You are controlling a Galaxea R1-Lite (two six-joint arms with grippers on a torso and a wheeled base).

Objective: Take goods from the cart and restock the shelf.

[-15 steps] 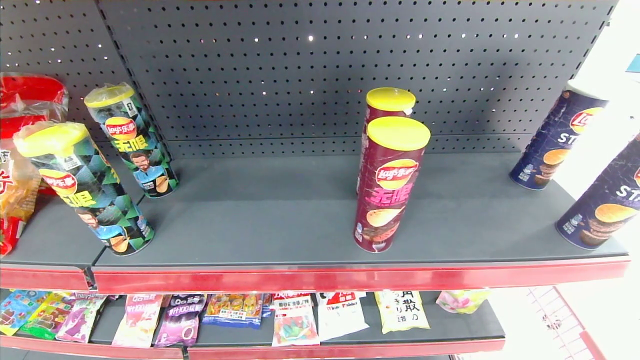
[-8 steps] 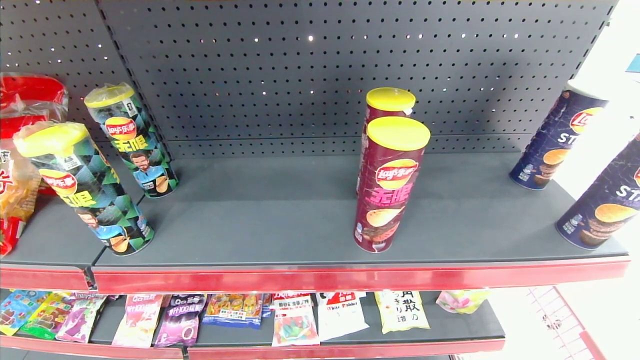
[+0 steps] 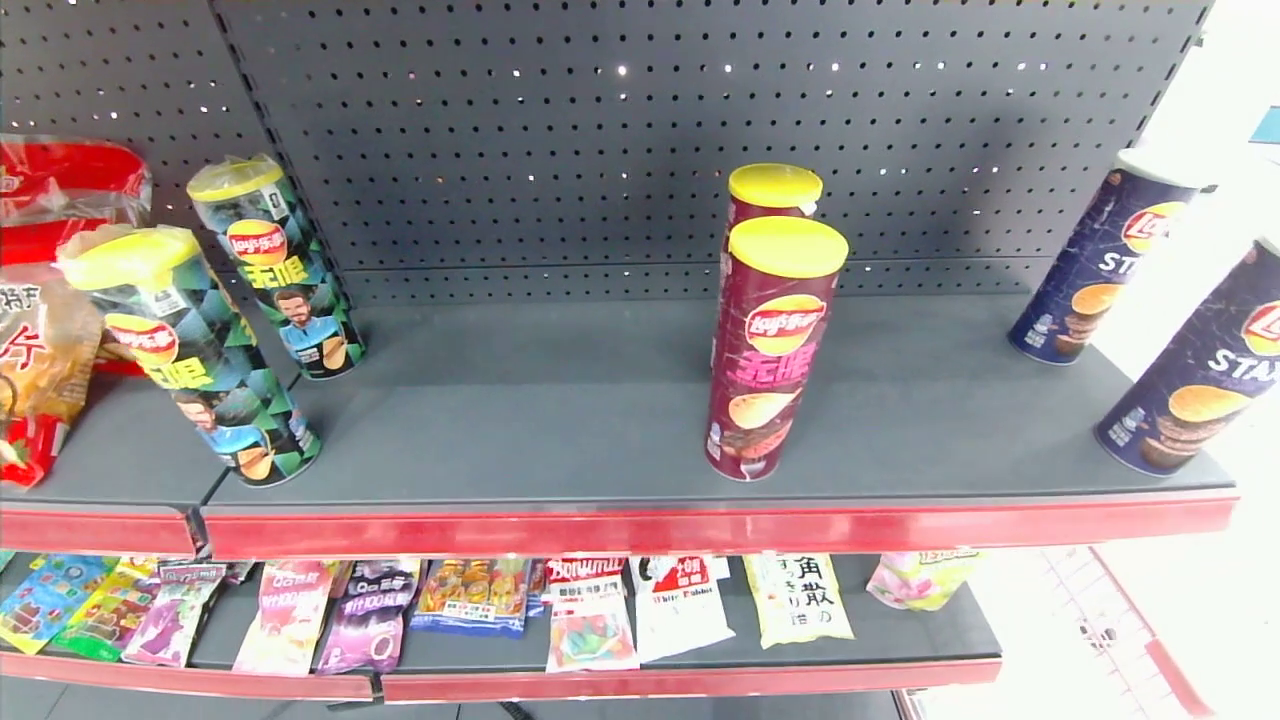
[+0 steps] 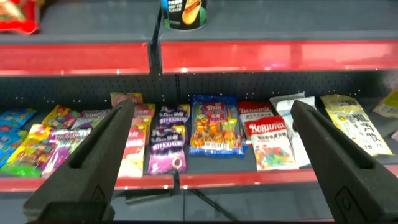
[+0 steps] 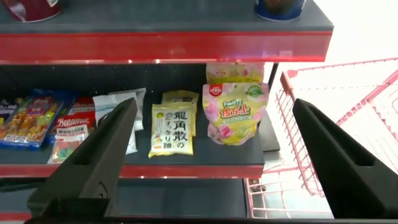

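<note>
1. Left gripper (image 4: 212,109): you will find the jaws spread wide with nothing between them. It sits level with the lower tier (image 4: 205,179), facing the row of sweet bags (image 4: 211,127).
2. Right gripper (image 5: 214,106): jaws also spread wide and nothing held. It faces the right end of the lower tier, where a pink bag (image 5: 239,112) leans beside a yellow bag (image 5: 172,129).
3. Cart (image 5: 286,79): red wire frame, standing just beside the right end of the shelf (image 3: 560,400), low down by the lower tier. You cannot tell from these views what goods it carries.
4. Top board of the shelf, read from your left:
   - two green cans, front one (image 3: 200,350) near the red lip, rear one (image 3: 285,270) against the pegboard (image 3: 600,150)
   - two maroon cans, front (image 3: 770,350) and rear (image 3: 772,195), one directly behind the other, right of centre
   - two blue cans, rear (image 3: 1090,270) and front (image 3: 1190,370), at the right end
5. All six cans stand upright.
6. A wide bare stretch of board lies between the green and maroon cans.
7. A red bag (image 3: 70,190) sits at the far left, behind the front green can.
8. Note that no can is touching either gripper
</note>
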